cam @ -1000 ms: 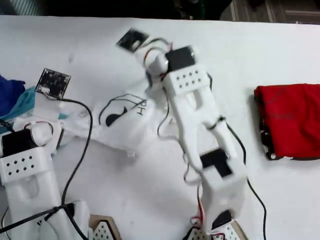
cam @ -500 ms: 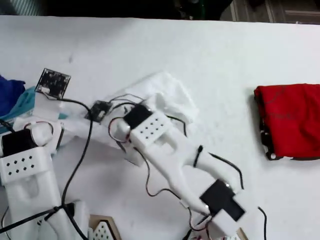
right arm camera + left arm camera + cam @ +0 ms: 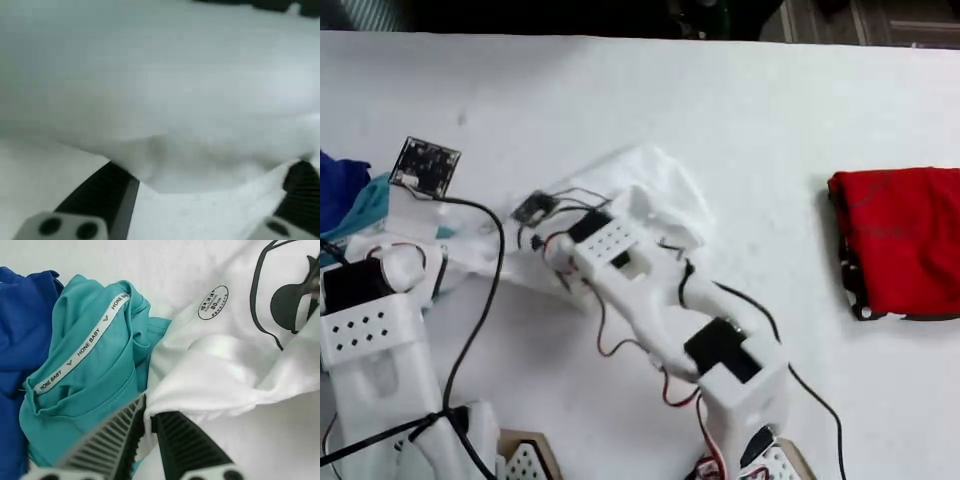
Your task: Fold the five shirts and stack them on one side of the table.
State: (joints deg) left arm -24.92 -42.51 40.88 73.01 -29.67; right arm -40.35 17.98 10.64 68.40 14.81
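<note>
One crumpled white cloth shirt (image 3: 655,180): left hand (image 3: 150,412) pinches edge, right hand (image 3: 210,175) spread open on it. One teal shirt (image 3: 90,370) touching it, one blue shirt (image 3: 20,330) near, one folded red shirt (image 3: 905,235) well apart.

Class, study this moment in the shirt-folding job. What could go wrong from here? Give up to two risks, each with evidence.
1. The left gripper pinches an edge of the white shirt right beside the teal shirt; a pull might drag the teal shirt along.
2. The right gripper stands open with white fabric bunched between its fingers, so the folded-over part may slip back or crease unevenly.
</note>
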